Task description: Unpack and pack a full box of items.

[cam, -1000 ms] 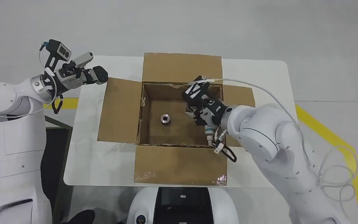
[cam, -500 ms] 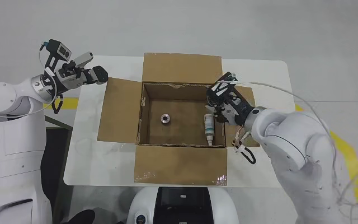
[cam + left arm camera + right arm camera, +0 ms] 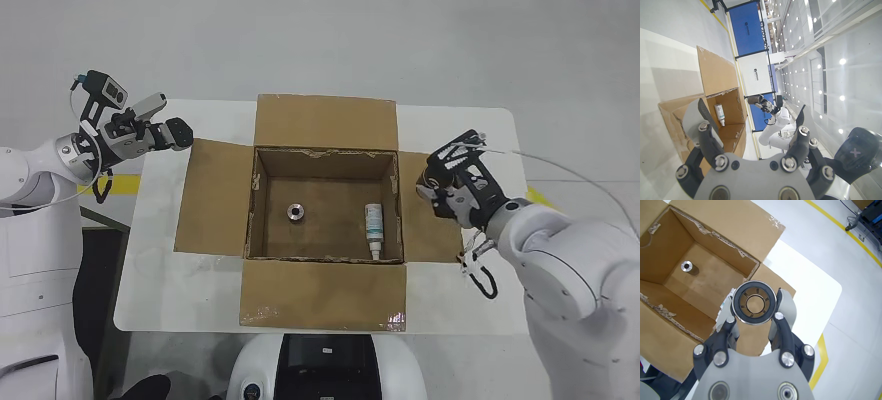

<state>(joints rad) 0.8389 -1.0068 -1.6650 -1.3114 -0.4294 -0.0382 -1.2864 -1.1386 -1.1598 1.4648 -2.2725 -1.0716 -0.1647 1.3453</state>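
The open cardboard box [image 3: 325,125] stands mid-table. On its floor are a small upright metal cylinder [image 3: 296,211] and a white bottle [image 3: 374,228] lying near the right wall. My right gripper [image 3: 436,186] hangs above the box's right flap, shut on a metal bearing sleeve [image 3: 754,302] with a black end ring. My left gripper [image 3: 180,133] is held above the table's far left corner, open and empty. From the left wrist view, the gripper [image 3: 751,109] faces the box, and the bottle [image 3: 719,113] shows inside.
The box's four flaps are folded outward; the left flap [image 3: 210,195] and the near flap [image 3: 322,293] cover much of the white table [image 3: 150,290]. Bare table lies right of the box [image 3: 490,140]. A yellow floor line [image 3: 560,220] runs past the right edge.
My right gripper has risen out of the box with the bearing sleeve and swung right, to above the right flap, uncovering the bottle. The left arm has not moved.
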